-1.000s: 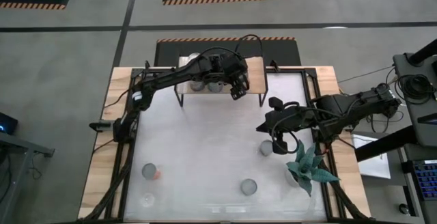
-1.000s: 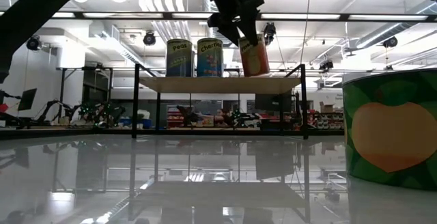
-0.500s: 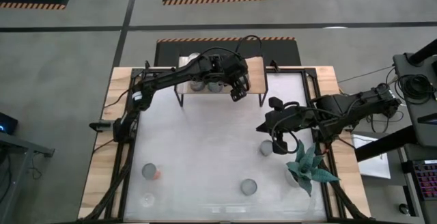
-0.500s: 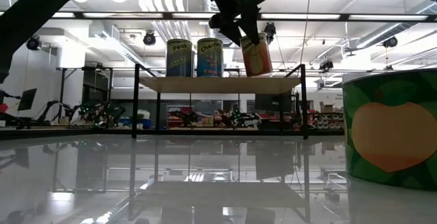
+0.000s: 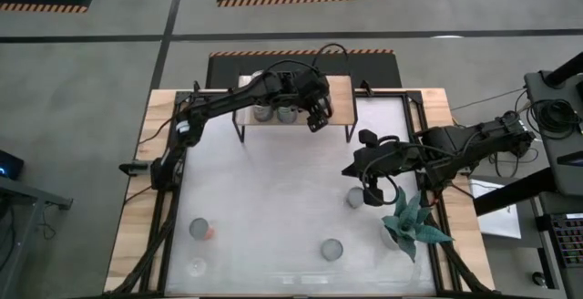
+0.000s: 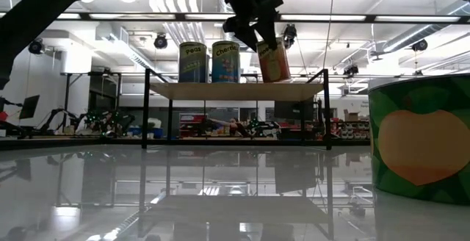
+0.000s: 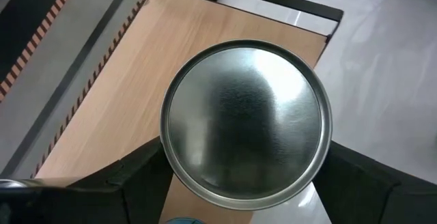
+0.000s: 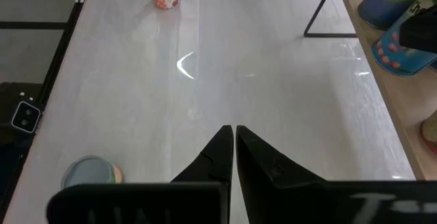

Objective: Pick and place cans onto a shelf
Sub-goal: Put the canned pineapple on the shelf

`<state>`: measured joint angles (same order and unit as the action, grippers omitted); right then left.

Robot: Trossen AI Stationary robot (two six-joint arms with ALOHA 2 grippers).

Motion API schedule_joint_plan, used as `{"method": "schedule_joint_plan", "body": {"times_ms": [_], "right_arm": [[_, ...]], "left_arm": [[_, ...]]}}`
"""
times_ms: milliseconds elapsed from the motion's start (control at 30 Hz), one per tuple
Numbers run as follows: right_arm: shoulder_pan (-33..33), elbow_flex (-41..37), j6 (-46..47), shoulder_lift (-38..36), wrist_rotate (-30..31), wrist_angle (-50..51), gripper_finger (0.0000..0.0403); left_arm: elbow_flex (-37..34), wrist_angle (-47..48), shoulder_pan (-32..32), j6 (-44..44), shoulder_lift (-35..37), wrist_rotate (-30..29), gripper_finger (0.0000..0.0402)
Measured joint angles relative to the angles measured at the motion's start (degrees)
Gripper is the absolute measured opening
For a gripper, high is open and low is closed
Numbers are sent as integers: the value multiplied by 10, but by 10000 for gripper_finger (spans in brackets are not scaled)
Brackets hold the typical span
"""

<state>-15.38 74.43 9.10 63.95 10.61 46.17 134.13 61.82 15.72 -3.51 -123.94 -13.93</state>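
Held item: one short metal can with an orange-red label (image 6: 274,59), shiny round silver top (image 7: 246,119) facing the wrist camera, clamped between the two dark fingers of the left gripper (image 5: 316,115), one finger on each side of the can body. In the low view the can hangs tilted, its lower edge just above the light-wood shelf board on thin black legs (image 6: 235,91), toward the board's right part; whether it touches the board cannot be told. Beside the gripper, further along the same board: two upright cans, one with a yellow-and-blue label (image 6: 193,62) and one with a blue label (image 6: 226,62), standing just beside each other on the wood; from above their silver tops (image 5: 264,111) show partly under the left arm. Right gripper (image 5: 372,192): well apart from the shelf, hanging over the white table top (image 5: 273,199) at its right side, fingers pressed together with nothing between them (image 8: 229,152). Just beside it on the table, a silver-topped can (image 5: 354,198). Farther from both grippers, toward the table's near edge: a can with an orange-red side (image 5: 199,230), a pale one (image 5: 196,266), and a further silver-topped one (image 5: 332,249). Near the right gripper, a teal spiky plant in a pot (image 5: 412,224).
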Motion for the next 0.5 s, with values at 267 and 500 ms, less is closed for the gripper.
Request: {"method": "schedule_joint_plan", "body": {"times_ms": [267,500], "right_arm": [[0,0,-1,0,0,0,9],[0,0,-1,0,0,0,9]], "left_arm": [[0,-2,14,0,0,0,288],[0,-2,15,0,0,3,308]]}}
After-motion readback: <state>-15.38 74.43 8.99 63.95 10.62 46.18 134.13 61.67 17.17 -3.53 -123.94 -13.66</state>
